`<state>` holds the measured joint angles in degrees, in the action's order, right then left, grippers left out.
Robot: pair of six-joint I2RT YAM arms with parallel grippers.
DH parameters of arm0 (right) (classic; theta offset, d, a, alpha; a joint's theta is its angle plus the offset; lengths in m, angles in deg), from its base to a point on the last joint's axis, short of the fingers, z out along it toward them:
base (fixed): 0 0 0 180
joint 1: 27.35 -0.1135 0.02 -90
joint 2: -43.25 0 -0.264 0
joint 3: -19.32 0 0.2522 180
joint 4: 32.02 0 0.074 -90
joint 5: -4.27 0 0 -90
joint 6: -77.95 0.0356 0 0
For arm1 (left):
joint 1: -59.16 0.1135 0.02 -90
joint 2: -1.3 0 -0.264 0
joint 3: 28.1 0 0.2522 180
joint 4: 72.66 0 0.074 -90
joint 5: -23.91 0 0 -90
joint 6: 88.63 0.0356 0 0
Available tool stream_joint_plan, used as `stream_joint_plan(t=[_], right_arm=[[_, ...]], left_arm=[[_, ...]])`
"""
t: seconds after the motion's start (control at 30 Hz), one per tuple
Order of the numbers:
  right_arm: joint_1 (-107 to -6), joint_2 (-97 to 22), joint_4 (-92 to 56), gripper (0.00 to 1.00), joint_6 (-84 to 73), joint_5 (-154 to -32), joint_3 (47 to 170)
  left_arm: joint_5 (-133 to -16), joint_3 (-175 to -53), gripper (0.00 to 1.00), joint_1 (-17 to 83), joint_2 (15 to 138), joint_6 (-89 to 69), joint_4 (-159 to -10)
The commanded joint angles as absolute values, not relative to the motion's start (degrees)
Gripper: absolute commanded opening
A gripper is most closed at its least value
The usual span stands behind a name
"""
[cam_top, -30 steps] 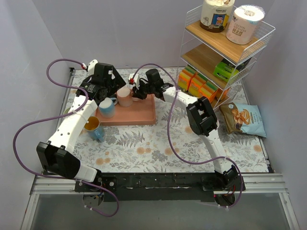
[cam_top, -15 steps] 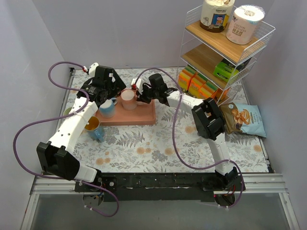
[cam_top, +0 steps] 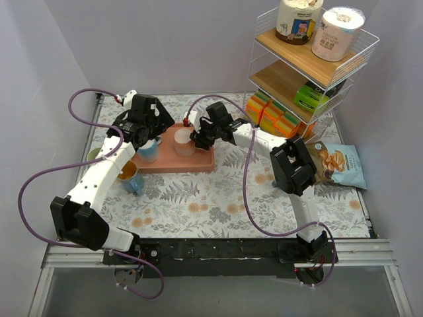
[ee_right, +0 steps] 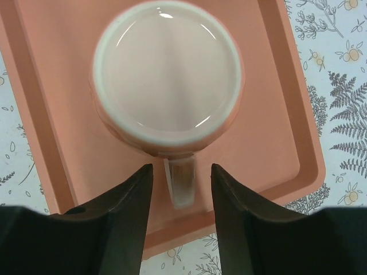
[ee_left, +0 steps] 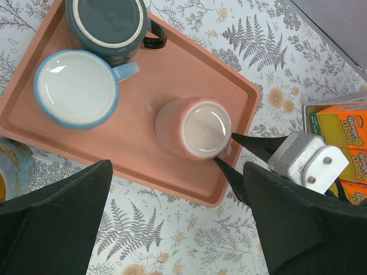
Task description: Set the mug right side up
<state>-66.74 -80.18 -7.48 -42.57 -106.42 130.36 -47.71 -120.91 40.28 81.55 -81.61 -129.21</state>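
Your pink mug (cam_top: 184, 140) stood right side up on the tray (cam_top: 198, 162), with its open mouth facing up; in the right wrist view you could look straight down into the pink mug (ee_right: 166, 80) and see its pale inside. It sat in the right half of the tray, away from the two other mugs there; its handle (ee_right: 180, 182) stuck out toward your right pincer (ee_right: 182, 166).

Your right pincer was spread a little; one finger was on each side of the handle, with a thin gap showing on both sides, so it was not pinching the handle. The fingertips (ee_right: 143, 172) came close to the mug's wall; I could not tell if they touched it. From the left wrist view the right pincer (ee_left: 225, 148) reached in from the right edge of the tray (ee_left: 143, 86), just beside the pink mug (ee_left: 198, 127).

Your left pincer (ee_left: 178, 165) was spread wide and held nothing; it hung above the near edge of the tray, apart from the pink mug. In the top view the left pincer (cam_top: 147, 135) was over the left half of the tray.

A light blue mug (ee_left: 77, 89) sat open side up at the left of the tray; a dark mug (ee_left: 109, 23) sat just behind it. The tray lay on the leafy tabletop (cam_top: 198, 205).
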Motion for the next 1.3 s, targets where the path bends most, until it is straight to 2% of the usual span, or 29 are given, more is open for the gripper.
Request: stream_joint_plan(t=[0.0,0.33,0.43,0.47,0.53,0.57,0.6,0.87,1.1,1.27], right_arm=[[-67.0,-81.1,-7.5,0.54,-43.1,-106.5,132.7],[-67.0,-85.1,-4.9,0.52,-46.0,-107.5,138.7],[-67.0,-85.6,-4.5,0.47,-46.6,-107.2,139.3],[-67.0,-85.6,-4.5,0.37,-46.6,-107.2,139.3],[-67.0,-85.6,-4.3,0.23,-46.8,-107.3,139.4],[-67.0,-85.5,-4.3,0.08,-46.7,-107.3,139.3],[-67.0,-85.4,-4.3,0.03,-46.7,-107.1,139.3],[-66.3,-81.5,-6.4,0.01,-41.3,-108.3,136.5],[-64.1,-80.0,-4.5,0.01,-16.7,-117.7,138.0],[-63.0,-74.5,-14.7,0.01,-2.3,-122.1,128.3]], left_arm=[[-47.8,-120.3,0.98,40.5,79.0,-81.8,-128.9],[-47.2,-120.3,0.98,40.5,79.1,-81.4,-129.2],[-46.9,-120.5,0.98,40.5,79.3,-81.2,-129.4],[-46.8,-120.6,0.98,40.5,79.3,-81.1,-129.4],[-46.8,-120.5,0.98,40.5,79.3,-80.9,-129.2],[-46.8,-120.5,0.98,40.5,79.4,-81.0,-129.2],[-46.9,-120.5,0.98,40.5,79.5,-81.0,-129.3],[-49.5,-118.4,0.98,40.6,78.5,-81.2,-127.7],[-58.3,-109.4,0.98,40.5,71.5,-79.9,-121.1],[-68.2,-102.1,0.98,40.5,65.0,-79.3,-115.3]])
